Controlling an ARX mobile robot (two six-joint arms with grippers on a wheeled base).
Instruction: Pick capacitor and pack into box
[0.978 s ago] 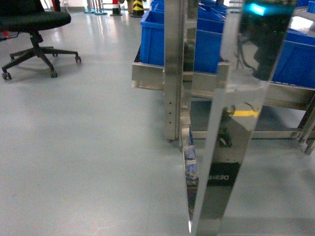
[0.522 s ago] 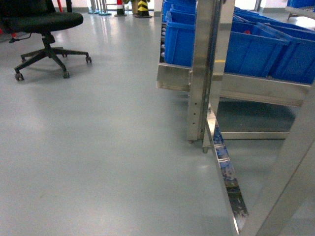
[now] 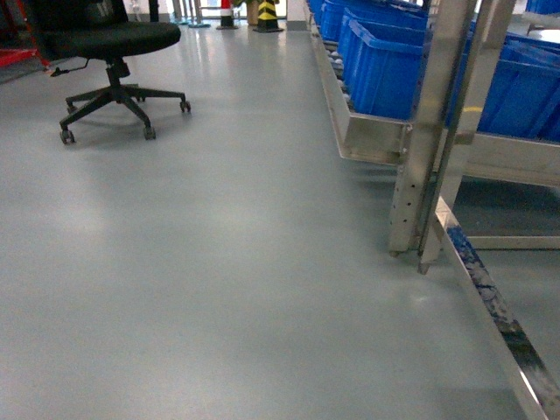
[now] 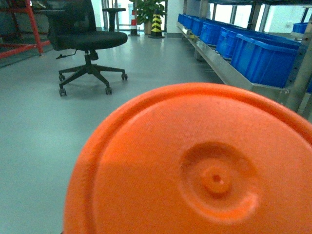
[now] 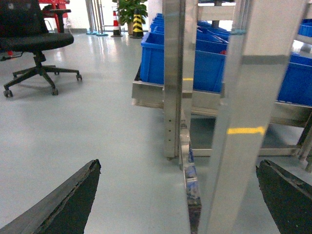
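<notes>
The pink box and the capacitor are not in any view, so the robot could drive past them or bump the shiny metal rack with blue bins at 2 o'clock, or the black chair at 10 o'clock. The right tool is spread wide and holds nothing; the left tool holds an orange round thing, which fills its view. No words can be read anywhere.

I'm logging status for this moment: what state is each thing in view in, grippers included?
Right gripper: open, fingers wide apart, holding nothing.
Left gripper: holding the orange disc; how far open it is, I cannot tell, because the disc covers that part of its view.
Orange disc: close against the left wrist camera.
Office chair: upright, unoccupied.
Blue bins: upright on the steel rack, contents hidden.
</notes>
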